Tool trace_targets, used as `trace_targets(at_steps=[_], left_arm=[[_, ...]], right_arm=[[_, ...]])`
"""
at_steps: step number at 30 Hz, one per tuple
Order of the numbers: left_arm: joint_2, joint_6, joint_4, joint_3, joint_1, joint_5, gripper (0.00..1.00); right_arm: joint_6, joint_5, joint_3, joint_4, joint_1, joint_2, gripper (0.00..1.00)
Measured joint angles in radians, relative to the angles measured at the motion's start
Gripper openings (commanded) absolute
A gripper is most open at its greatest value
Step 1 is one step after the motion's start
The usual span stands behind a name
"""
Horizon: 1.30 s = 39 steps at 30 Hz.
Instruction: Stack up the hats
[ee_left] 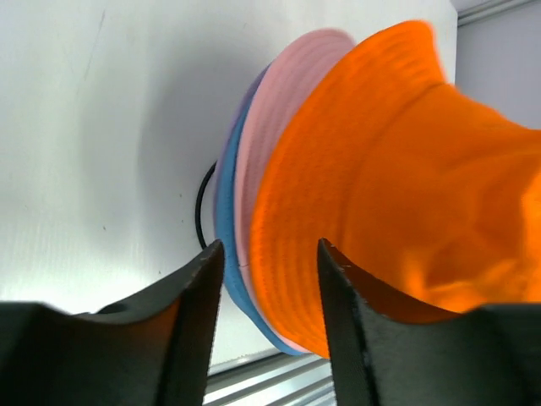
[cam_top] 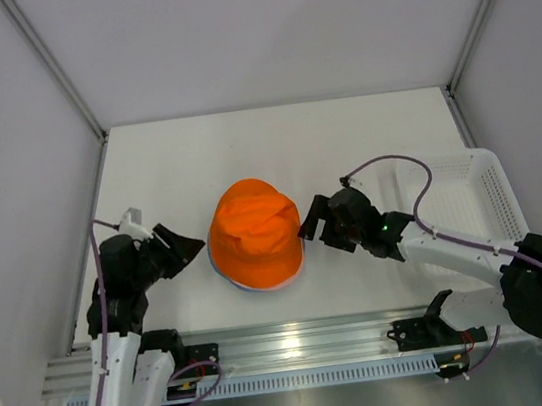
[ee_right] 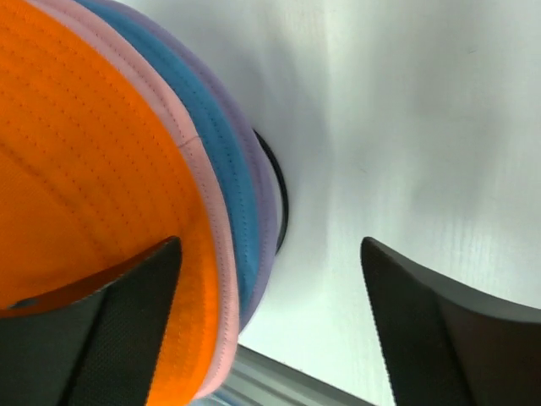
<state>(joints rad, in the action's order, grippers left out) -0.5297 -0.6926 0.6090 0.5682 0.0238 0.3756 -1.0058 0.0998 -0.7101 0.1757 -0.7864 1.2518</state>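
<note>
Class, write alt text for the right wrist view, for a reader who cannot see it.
An orange hat tops a stack, over pink, blue and lavender brims, with a black ring showing under them on the white table. The right gripper frames the foreground, its fingers open and holding nothing.

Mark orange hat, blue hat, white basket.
orange hat (cam_top: 252, 228): top external view, on the crown.
blue hat (ee_right: 226, 169): right wrist view, on its brim edge.
white basket (cam_top: 497, 195): top external view, on its right wall.
</note>
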Motion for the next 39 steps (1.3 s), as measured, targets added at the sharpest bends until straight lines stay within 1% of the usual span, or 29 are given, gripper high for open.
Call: trace_targets(at_steps=[4, 5, 6, 7, 9, 11, 16, 19, 22, 24, 27, 30, 39], left_arm=[[-0.001, 0.043, 0.050, 0.108, 0.000, -0.020, 0.68], [-0.003, 0.058, 0.066, 0.141, 0.000, -0.032, 0.76], [-0.010, 0.074, 0.083, 0.175, 0.000, -0.041, 0.83], [-0.021, 0.096, 0.095, 0.217, 0.000, -0.053, 0.99], [-0.053, 0.142, 0.128, 0.313, 0.000, -0.079, 1.00], [-0.095, 0.193, 0.154, 0.425, 0.000, -0.113, 1.00], [-0.208, 0.331, 0.181, 0.686, 0.000, -0.142, 1.00], [-0.256, 0.398, 0.177, 0.780, 0.000, -0.157, 1.00], [-0.275, 0.458, 0.169, 0.790, 0.000, -0.156, 0.99], [-0.275, 0.480, 0.154, 0.765, 0.000, -0.157, 1.00], [-0.256, 0.494, 0.130, 0.714, 0.000, -0.156, 1.00], [-0.240, 0.496, 0.125, 0.683, 0.000, -0.156, 0.99], [-0.216, 0.495, 0.111, 0.681, 0.000, -0.158, 0.99]], right_arm=[[0.068, -0.003, -0.067, 0.127, 0.021, -0.044, 1.00], [0.085, -0.002, -0.095, 0.156, 0.031, -0.061, 1.00], [0.101, -0.002, -0.124, 0.182, 0.047, -0.079, 0.99], [0.120, 0.000, -0.159, 0.212, 0.068, -0.097, 1.00], [0.172, 0.003, -0.241, 0.266, 0.128, -0.128, 1.00], [0.240, 0.000, -0.325, 0.307, 0.214, -0.154, 1.00], [0.431, -0.006, -0.541, 0.371, 0.430, -0.155, 1.00], [0.554, -0.003, -0.640, 0.381, 0.511, -0.140, 1.00], [0.660, 0.001, -0.651, 0.364, 0.551, -0.140, 0.99], [0.717, 0.001, -0.628, 0.352, 0.566, -0.141, 1.00], [0.761, -0.010, -0.576, 0.348, 0.580, -0.141, 1.00], [0.772, -0.031, -0.544, 0.349, 0.586, -0.143, 1.00], [0.771, -0.075, -0.541, 0.326, 0.589, -0.192, 1.00]])
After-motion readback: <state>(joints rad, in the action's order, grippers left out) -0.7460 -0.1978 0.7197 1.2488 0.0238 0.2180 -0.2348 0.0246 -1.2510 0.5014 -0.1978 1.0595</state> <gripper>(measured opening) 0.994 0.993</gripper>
